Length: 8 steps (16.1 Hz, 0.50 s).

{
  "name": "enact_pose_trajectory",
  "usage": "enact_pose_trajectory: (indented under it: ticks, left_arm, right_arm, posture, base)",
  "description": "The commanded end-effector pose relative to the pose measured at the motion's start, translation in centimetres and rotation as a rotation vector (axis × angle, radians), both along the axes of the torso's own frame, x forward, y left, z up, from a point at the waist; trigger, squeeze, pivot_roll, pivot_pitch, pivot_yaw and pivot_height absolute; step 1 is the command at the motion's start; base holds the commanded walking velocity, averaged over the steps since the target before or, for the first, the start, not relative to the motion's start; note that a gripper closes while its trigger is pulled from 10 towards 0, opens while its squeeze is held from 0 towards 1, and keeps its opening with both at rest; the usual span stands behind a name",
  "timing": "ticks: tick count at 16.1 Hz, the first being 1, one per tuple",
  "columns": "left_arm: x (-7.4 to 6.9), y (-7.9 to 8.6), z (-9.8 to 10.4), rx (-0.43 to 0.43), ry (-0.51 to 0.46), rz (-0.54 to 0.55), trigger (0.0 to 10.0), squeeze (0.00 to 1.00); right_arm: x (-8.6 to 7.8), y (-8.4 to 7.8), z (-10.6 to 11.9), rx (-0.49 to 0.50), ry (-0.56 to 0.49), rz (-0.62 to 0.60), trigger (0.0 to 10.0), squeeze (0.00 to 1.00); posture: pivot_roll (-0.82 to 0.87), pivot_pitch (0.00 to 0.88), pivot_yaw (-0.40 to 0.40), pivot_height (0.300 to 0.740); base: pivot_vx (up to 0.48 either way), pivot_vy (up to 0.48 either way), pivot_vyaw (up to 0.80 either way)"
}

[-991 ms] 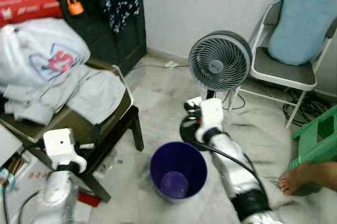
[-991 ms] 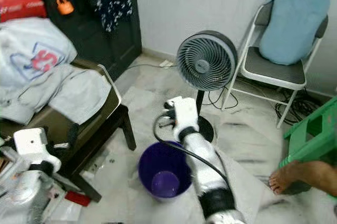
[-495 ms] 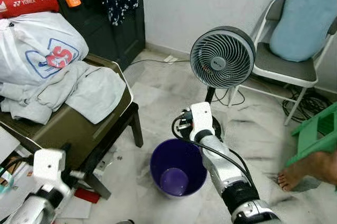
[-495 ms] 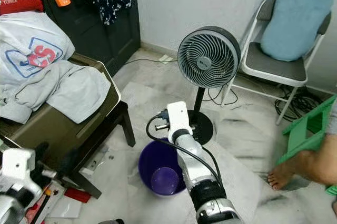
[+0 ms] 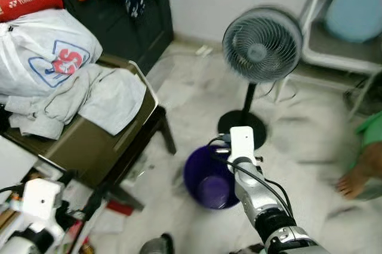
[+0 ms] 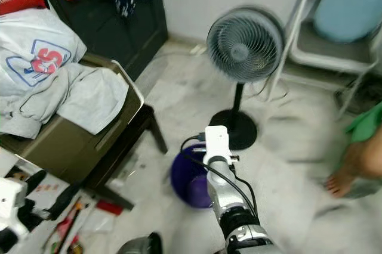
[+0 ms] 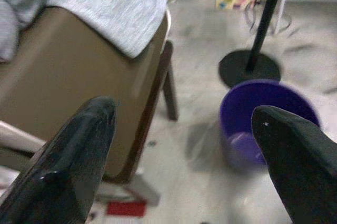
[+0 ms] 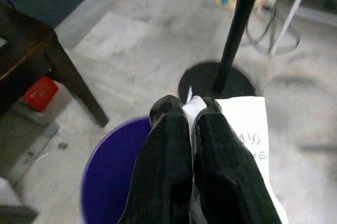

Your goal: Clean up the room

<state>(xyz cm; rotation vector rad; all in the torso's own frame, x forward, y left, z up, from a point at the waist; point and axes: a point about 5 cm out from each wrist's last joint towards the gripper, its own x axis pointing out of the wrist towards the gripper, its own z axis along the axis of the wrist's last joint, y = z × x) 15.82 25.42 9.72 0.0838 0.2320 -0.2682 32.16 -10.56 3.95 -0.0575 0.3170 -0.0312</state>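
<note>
Holding: right gripper (image 8: 190, 116) pinches a paper (image 8: 245, 124) above the bin's (image 5: 200, 173) rim; near the fan (image 5: 261, 44)
Left gripper (image 7: 184, 124): fingers wide, empty
Risk: released off-centre, paper may flutter onto the floor

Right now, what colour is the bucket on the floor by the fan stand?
Purple; the bucket shows best in the left wrist view.

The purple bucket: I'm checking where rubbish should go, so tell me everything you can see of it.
The round purple plastic bucket stands upright and open on the pale marble floor, between the olive-topped dark-legged bench and the black fan base, apart from both. Its inside looks bare, though blurred. The right end effector, shut on a white paper slip, hovers above its rim without touching.
</note>
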Motion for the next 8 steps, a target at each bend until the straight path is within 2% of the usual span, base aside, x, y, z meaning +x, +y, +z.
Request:
enact_pose_trajectory:
  ticks: [1,3,5,8]
  left_arm:
    - [-0.3,0.5,0.3,0.013,0.013,-0.004,10.0,0.0]
    - [-0.1,0.8,0.3,0.02,0.03,-0.024,10.0,0.0]
    - [0.6,1.6,-0.3,0.02,0.037,-0.008,10.0,0.0]
    - [0.6,1.8,-0.7,0.022,0.043,0.007,10.0,0.0]
  right_arm:
    - [0.0,0.5,0.1,0.03,-0.009,-0.001,10.0,0.0]
    - [0.2,1.5,0.6,0.023,-0.05,0.039,10.0,0.0]
    - [0.3,1.9,0.9,0.016,-0.066,0.056,10.0,0.0]
    - [0.6,1.2,1.0,-0.013,-0.073,0.027,10.0,0.0]
  posture:
    - [0.13,0.256,0.143,0.74]
    - [0.13,0.255,0.154,0.74]
    - [0.13,0.253,0.152,0.74]
    - [0.15,0.253,0.15,0.74]
  base:
    - [0.0,0.0,0.0]
    - [0.0,0.0,0.0]
    - [0.0,0.0,0.0]
    - [0.0,0.0,0.0]
